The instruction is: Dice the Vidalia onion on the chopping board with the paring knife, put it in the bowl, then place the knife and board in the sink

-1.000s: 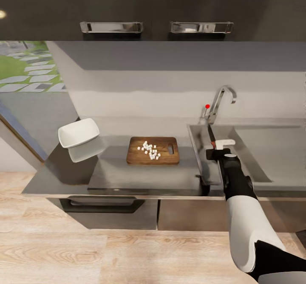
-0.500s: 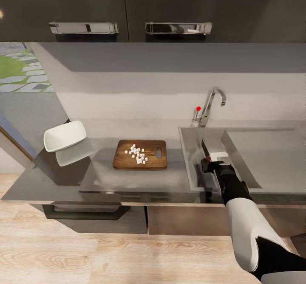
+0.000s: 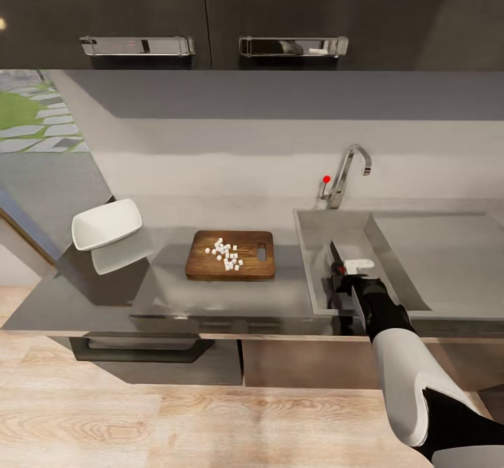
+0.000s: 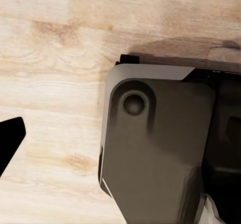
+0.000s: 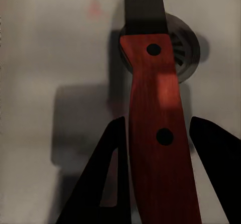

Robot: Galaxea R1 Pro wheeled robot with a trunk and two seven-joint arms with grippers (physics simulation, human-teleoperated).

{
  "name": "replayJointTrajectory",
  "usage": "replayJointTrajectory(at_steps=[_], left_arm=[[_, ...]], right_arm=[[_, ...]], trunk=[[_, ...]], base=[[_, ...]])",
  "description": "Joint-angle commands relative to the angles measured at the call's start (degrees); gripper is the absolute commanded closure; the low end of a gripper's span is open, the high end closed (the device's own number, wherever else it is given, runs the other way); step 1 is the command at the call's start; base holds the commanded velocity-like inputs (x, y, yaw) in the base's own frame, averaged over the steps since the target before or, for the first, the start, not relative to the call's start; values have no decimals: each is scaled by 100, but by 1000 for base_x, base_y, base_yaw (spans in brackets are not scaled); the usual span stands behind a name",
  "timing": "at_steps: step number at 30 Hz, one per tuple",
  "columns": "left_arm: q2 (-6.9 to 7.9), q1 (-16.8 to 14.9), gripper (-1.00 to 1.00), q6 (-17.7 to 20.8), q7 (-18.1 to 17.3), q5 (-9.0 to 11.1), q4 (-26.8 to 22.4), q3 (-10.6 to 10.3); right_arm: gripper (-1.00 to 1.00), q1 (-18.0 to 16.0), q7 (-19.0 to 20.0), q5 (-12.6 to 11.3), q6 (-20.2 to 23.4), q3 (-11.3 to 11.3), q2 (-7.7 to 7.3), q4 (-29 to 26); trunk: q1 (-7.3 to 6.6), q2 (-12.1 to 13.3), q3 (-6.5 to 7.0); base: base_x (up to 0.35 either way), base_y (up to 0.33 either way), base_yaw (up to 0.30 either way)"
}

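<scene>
Right gripper (image 3: 344, 269) clamped on paring knife (image 5: 155, 128) above grey sink (image 3: 315, 244), beside reflective countertop (image 3: 231, 293).

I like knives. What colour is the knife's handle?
Red, with two dark rivets. The paring knife handle shows best in the right wrist view.

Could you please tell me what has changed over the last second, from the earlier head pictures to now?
The right gripper has carried the red-handled paring knife down into the grey steel sink, over the drain; the head camera also shifted. The white diced onion remains on the dark brown chopping board, and the glossy white bowl stays put.
</scene>
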Motion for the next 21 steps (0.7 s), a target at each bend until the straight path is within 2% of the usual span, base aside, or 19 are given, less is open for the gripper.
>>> replayJointTrajectory(at_steps=[1,7,11,14,21], left_arm=[[7,0,-100,14,38,54,-7,-49],[7,-2,-100,14,38,54,1,-49],[7,-2,-100,16,38,54,6,-49],[7,-2,-100,15,38,54,7,-49],[5,-3,-100,18,38,54,7,-49]], right_arm=[[100,-5,52,56,12,-46,9,-9],[100,-5,68,49,3,-56,8,-10],[100,-5,303,48,29,-64,8,-30],[100,-5,460,48,47,-65,8,-36],[100,-5,532,55,29,-62,-5,-60]], trunk=[[3,-10,-10],[3,-10,-10],[3,-10,-26],[3,-10,-50],[3,-10,-100]], base=[[0,0,0],[0,0,0],[26,0,0],[128,-52,0],[127,-79,0]])
